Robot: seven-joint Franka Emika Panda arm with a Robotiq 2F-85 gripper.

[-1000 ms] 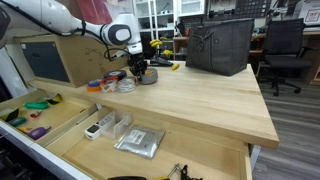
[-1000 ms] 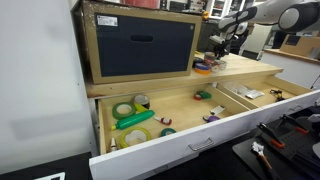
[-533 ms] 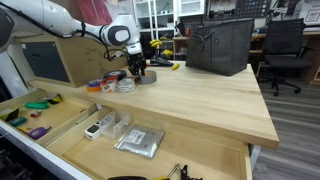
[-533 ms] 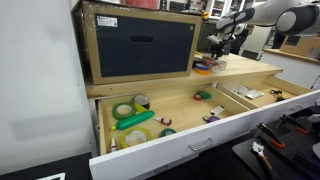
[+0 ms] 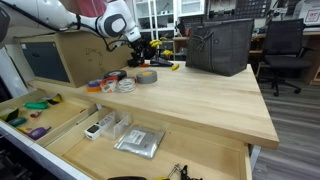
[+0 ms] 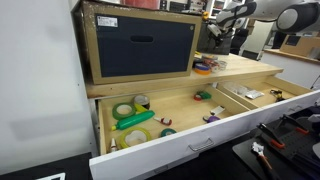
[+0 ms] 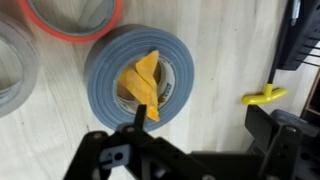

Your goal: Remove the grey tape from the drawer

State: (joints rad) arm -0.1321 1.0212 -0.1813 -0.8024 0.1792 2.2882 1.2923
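Drawer (image 5: 70, 112): stands open at lower left, small items in its compartments. Orange and blue rolls (image 5: 100, 84) and pale roll (image 5: 125, 86): on the counter (image 5: 205, 100). Tool (image 5: 136, 40): in the air above the rolls, touching and holding nothing; its fingers are fully spread. Grey tape (image 5: 147, 76): flat on the counter, outside the drawer, just beside the pale roll. The wrist view shows a yellow scrap (image 7: 142, 85) in its core.

Wrist view: orange roll (image 7: 72, 33) cut by top edge, pale roll (image 7: 12, 75) by left edge; gripper (image 5: 133, 35) small in both exterior views (jaws fully open).
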